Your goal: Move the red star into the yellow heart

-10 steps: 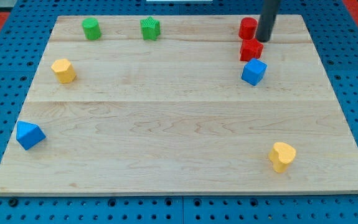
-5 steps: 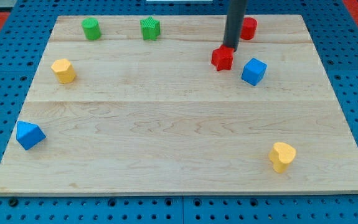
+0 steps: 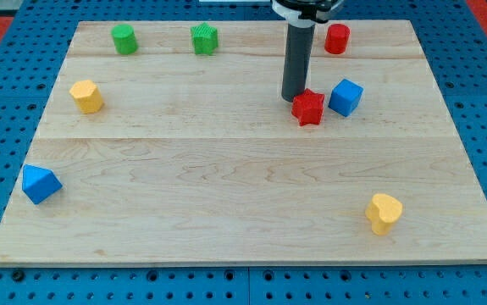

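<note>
Camera view: we find our tip [image 3: 293, 98] on the worktop [image 3: 226, 169], touching the upper left of the red star [image 3: 308, 108]. We carry no jaws, only the rod. The red star lies right of centre in the upper half, just left of the blue cube [image 3: 345, 97]. The yellow heart [image 3: 384, 213] sits well apart, near the view's bottom right. A red cylinder [image 3: 337, 39] stands at the top right. Two green blocks [image 3: 124, 39] [image 3: 204, 39] sit top left; a yellow block [image 3: 85, 96] and a blue block [image 3: 40, 184] occupy the left side.
</note>
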Robot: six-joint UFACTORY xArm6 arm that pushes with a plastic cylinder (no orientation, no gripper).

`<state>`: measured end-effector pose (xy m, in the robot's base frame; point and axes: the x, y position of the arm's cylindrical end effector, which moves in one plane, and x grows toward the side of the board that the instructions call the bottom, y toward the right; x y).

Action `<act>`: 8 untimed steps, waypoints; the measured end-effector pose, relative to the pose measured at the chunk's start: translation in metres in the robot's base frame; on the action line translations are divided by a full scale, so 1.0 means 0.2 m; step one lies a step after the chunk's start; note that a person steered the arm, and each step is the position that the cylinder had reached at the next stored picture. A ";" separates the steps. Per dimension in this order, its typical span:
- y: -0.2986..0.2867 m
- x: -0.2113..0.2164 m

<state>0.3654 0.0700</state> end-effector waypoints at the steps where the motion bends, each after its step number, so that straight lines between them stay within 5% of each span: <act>1: 0.01 0.00; 2: 0.02 -0.05; 8: 0.45 0.67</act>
